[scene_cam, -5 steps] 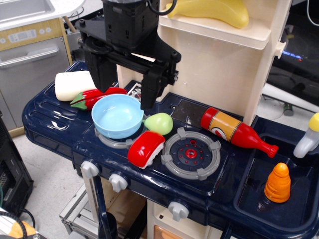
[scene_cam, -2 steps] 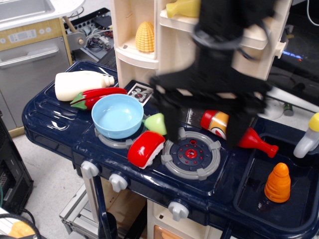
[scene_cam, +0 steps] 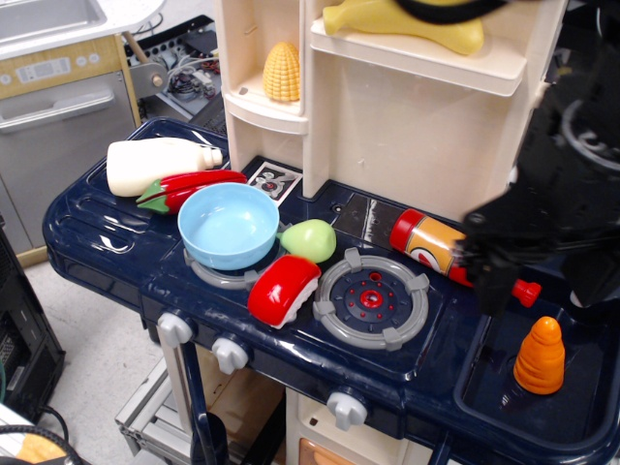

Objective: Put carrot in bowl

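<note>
The orange ridged carrot (scene_cam: pixel 540 356) stands upright in the dark sink basin (scene_cam: pixel 504 387) at the right of the toy kitchen. The light blue bowl (scene_cam: pixel 229 225) sits on the left burner, empty. My black gripper (scene_cam: pixel 542 289) is motion-blurred and hangs just above the carrot, apart from it. Its left finger (scene_cam: pixel 489 276) covers the neck of the ketchup bottle. The jaws stand wide apart and hold nothing.
A red-and-orange ketchup bottle (scene_cam: pixel 434 242) lies behind the grey burner ring (scene_cam: pixel 373 298). A green pear (scene_cam: pixel 310 239) and a red toy (scene_cam: pixel 283 289) touch the bowl's right side. A white bottle (scene_cam: pixel 155 163) and red chilli (scene_cam: pixel 189 186) lie at the left. Corn (scene_cam: pixel 282 72) sits on the shelf.
The gripper has swept from above the bowl at the left, across the burners, to above the carrot at the right. No object has moved.
</note>
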